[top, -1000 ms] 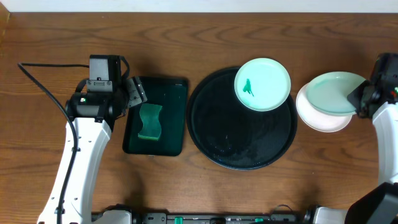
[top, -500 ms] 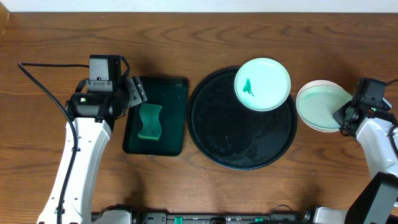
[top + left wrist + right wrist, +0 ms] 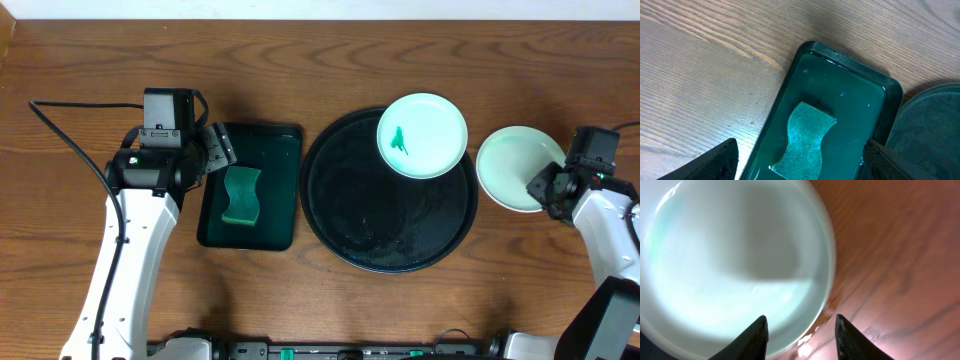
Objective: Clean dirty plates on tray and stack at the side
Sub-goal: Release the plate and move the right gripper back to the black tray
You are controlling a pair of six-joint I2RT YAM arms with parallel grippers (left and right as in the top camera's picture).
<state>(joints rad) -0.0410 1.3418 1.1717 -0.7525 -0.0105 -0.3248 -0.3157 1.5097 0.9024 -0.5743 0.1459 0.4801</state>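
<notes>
The left arm (image 3: 130,260) is rising from the table's (image 3: 300,60) near edge at 7 o'clock and bending so that its wrist is sitting at the 9 o'clock side of the rectangular green tray (image 3: 280,140). A black cable (image 3: 70,130) is looping away from it toward 9 o'clock. The left gripper (image 3: 220,150) is hanging over that tray's 10 o'clock corner with its fingers spread wide and holding nothing. In the wrist view they are framing a wavy green sponge (image 3: 241,195), which is lying inside the tray toward 7 o'clock.

Just beside the green tray, at its 3 o'clock, the round black tray (image 3: 390,230) is sitting on the wood. The smeared plate (image 3: 422,135) is resting at the black tray's 1 o'clock and overhanging the rim, a small green mark showing left of its middle.

Off the black tray, just beside its rim at 3 o'clock, the pale mint plate (image 3: 515,168) is lying flat on another plate.

The right arm (image 3: 610,250) is coming up from 5 o'clock. The right gripper (image 3: 545,188) is standing at that plate's 4 o'clock edge, its two fingertips (image 3: 757,335) parted, with the rim showing in the gap between them and not pinched.
</notes>
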